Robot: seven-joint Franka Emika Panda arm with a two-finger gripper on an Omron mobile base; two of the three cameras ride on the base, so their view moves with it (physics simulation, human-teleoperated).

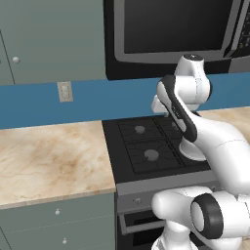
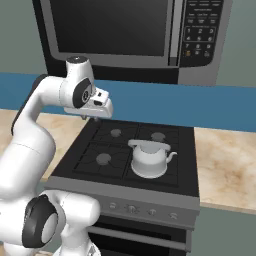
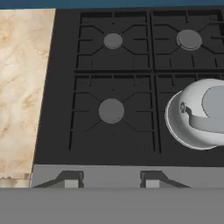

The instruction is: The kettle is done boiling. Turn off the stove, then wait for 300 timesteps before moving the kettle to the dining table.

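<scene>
Sitting on the front right burner of the stove [image 2: 125, 160], the kettle [image 2: 148, 158] stands upright, its flat grey handle arching over the lid and its short spout pointing toward the beige marble desk [image 2: 225, 165] on that side. From the fingers [image 2: 90, 118] it lies forward, lower and off to the right, well apart from them; in the hand view the kettle [image 3: 199, 114] shows at the right edge, partly cut off. The fingers hang in the air above the stove's front left burner, touching nothing and holding nothing (how wide they stand I cannot tell, since the tips are too small and dark against the grates). Directly under the hand the black grates [image 3: 111, 109] and three bare burner caps are visible, with the grey front panel and its small knobs [image 2: 132, 208] at the near edge. Left of the stove runs more marble desk [image 1: 49, 156] over grey-green drawers [image 1: 58, 219]. Above the fingers a black microwave [image 2: 130, 35] hangs over a blue backsplash [image 1: 49, 100], which carries a wall outlet [image 1: 64, 91].
</scene>
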